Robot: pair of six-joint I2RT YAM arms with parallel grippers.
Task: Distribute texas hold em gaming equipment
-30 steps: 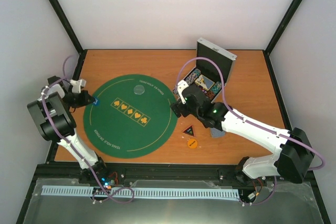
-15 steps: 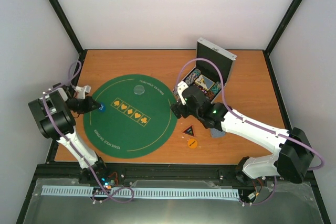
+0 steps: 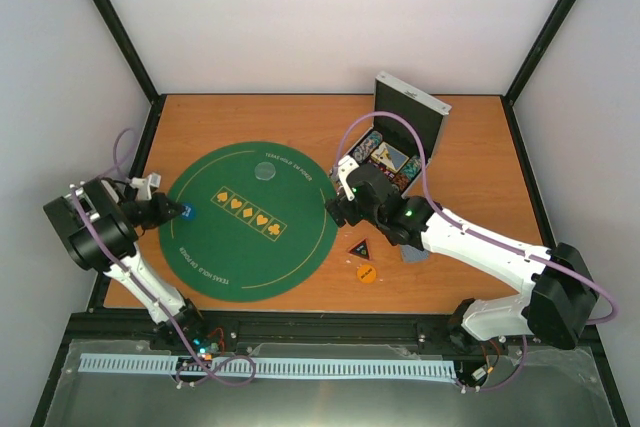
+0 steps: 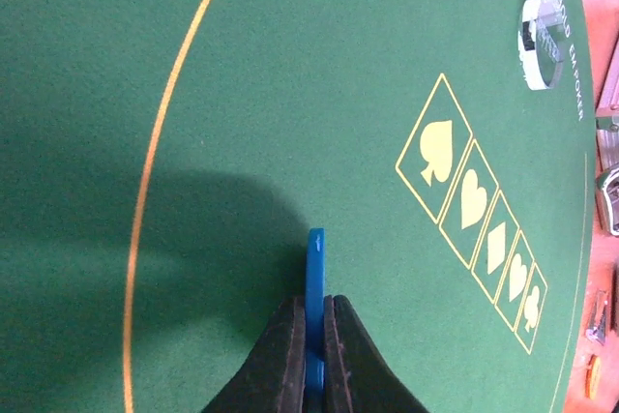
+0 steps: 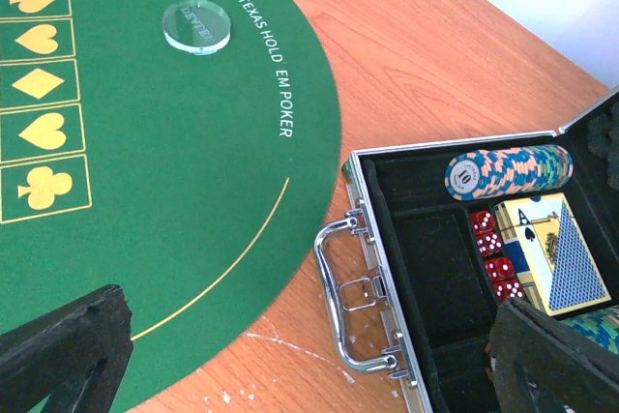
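Left arm's pinching a blue chip, right arm's spread wide

The left gripper (image 4: 314, 321) is clamped on a blue poker chip (image 4: 315, 263), held on edge over the left side of the green felt mat (image 4: 242, 94). The right gripper (image 5: 309, 365) hangs fingers-wide at the mat's right edge, beside the silver case (image 5: 382, 239) holding a chip stack (image 5: 508, 171) and cards (image 5: 551, 258).

White letters reading "TEXAS HOLD' EM POKER" curve along the rim of the round green felt mat (image 5: 145, 142), ahead and to the left of the wide-spread right gripper (image 5: 309, 309). Farther ahead, the clear disc (image 5: 196, 26) bears faint lettering, seemingly "DEALER". Ahead to the right, in the open silver metal case (image 5: 426, 258), the end of the striped poker chip roll (image 5: 513, 169) shows "10", and the playing-card pack (image 5: 551, 258) shows an "A" over a spade. Ahead of the blue poker chip (image 4: 314, 258) pinched by the left gripper (image 4: 314, 302), the row of yellow suit boxes (image 4: 474, 210) shows spade, heart, diamond, heart, club.
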